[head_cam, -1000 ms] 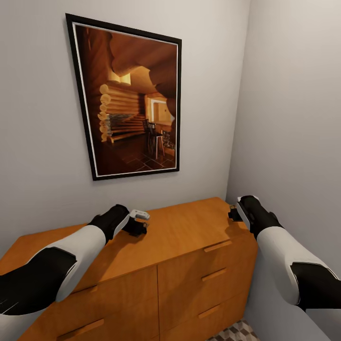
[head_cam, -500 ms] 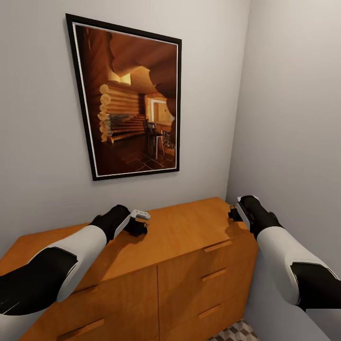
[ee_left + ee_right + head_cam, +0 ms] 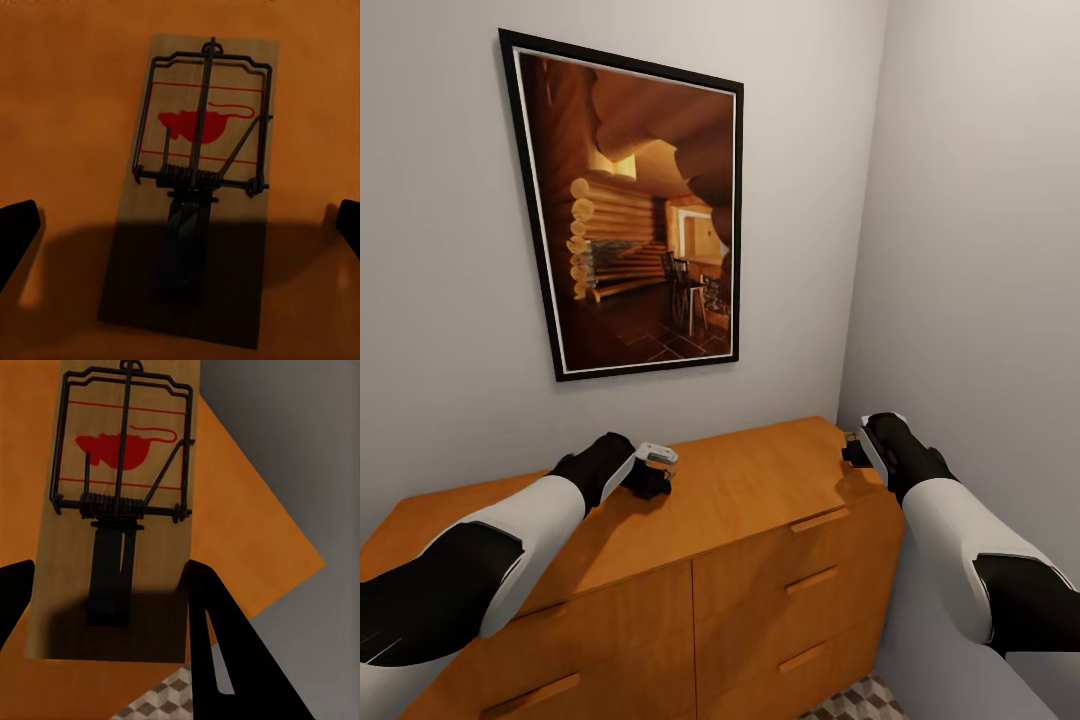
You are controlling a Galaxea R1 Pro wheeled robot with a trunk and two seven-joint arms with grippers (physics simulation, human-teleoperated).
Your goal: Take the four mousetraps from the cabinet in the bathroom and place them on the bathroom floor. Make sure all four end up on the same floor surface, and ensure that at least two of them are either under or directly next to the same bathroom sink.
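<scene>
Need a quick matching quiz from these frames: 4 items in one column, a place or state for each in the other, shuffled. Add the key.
Column 1
1. mousetrap under the left gripper
2. mousetrap between the right gripper's fingers
3. framed picture
4. patterned floor tiles

Column 2
A. hangs on the wall above the cabinet
B. lies flat on the cabinet top, fingertips wide apart on both sides
C. sits by the cabinet's corner edge, dark fingers close at both long sides
D. show below the cabinet's front, at the corner

Pairs: 1-B, 2-C, 3-A, 4-D
</scene>
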